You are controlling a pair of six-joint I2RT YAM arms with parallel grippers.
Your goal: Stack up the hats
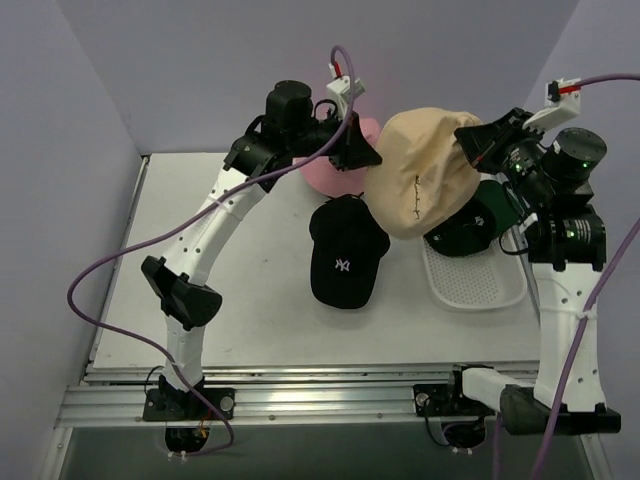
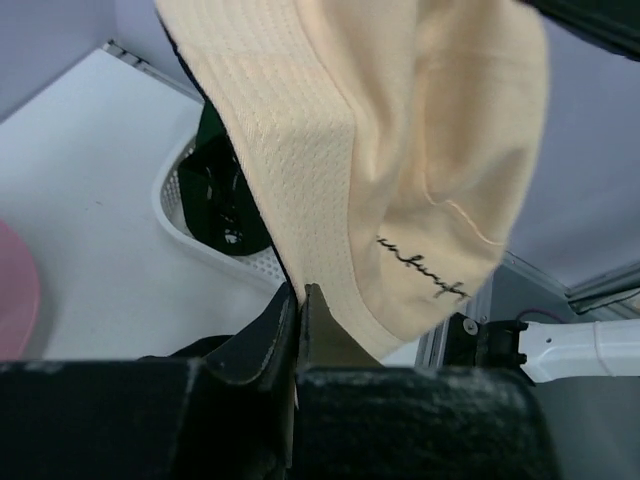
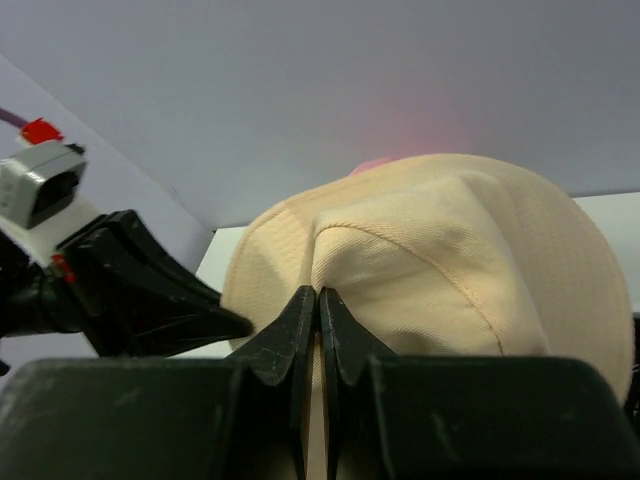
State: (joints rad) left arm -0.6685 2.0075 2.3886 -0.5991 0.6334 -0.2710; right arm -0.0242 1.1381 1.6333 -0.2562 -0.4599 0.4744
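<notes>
A white perforated tray [image 1: 472, 283] lies on the pale worktop [image 1: 260, 320], below the right pincer [image 1: 468, 140] and towards me. Lavender walls [image 1: 200, 60] stand behind the left pincer [image 1: 376, 156]. A metal rail [image 1: 300, 400] edges the worktop's near side.

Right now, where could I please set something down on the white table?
Bare: the left stretch of the white table between the left arm and the black baseball cap, and the near strip before that cap. Crowded: the white perforated tray holding the dark green hat, and the back around the pink hat.
</notes>
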